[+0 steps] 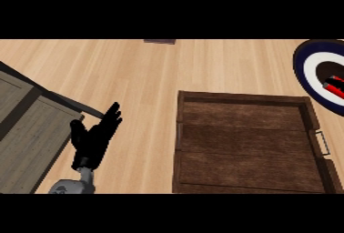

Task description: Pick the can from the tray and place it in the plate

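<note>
Wooden counter (134,73): red can (334,84) lies on plate (306,68); left hand (94,134) rests, fingers straight.

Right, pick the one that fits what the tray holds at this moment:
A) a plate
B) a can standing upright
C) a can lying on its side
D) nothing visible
D: the brown wooden tray shows only bare boards, while a red object lies on the plate at the upper right edge.

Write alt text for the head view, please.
A brown wooden tray sits empty on a light wood counter. At the right edge, a red can lies in a blue-and-white plate. The left hand rests open at lower left.
</note>
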Robot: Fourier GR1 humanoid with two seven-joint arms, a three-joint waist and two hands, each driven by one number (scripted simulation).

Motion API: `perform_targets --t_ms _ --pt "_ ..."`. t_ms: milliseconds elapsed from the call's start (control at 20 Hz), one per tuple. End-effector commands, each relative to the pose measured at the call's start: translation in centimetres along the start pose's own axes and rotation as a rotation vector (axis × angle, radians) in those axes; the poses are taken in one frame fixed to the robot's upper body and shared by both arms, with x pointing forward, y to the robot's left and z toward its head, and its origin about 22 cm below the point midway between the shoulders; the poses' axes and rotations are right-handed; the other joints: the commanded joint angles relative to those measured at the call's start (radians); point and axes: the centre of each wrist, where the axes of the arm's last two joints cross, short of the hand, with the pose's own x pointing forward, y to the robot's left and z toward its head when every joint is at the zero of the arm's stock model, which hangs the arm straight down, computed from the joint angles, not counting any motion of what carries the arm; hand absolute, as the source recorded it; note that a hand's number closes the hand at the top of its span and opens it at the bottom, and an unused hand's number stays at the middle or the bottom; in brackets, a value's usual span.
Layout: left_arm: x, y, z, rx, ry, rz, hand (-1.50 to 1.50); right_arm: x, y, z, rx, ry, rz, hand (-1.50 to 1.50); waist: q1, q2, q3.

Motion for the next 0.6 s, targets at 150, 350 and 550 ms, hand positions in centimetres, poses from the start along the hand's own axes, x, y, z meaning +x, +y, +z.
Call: perform_targets --t_ms 150,350,550 --pt "-0.6 0.7 0.4 0.006 0.040 -0.012 0.00 0.1 -1.9 -0.1 -0.126 -0.004 -0.230 -1.50 -0.006 0.004 -0.002" --pt "-0.2 0.9 0.2 0.024 0.018 -0.005 0.00 -1.0 -4.3 1.3 -0.077 0.018 -0.303 -1.50 -0.021 0.003 -0.002" --pt "-0.7 0.2 0.3 0.040 0.034 0.016 0.00 -2.1 -7.4 3.2 0.020 0.006 -0.377 -1.50 -0.044 -0.002 -0.001"
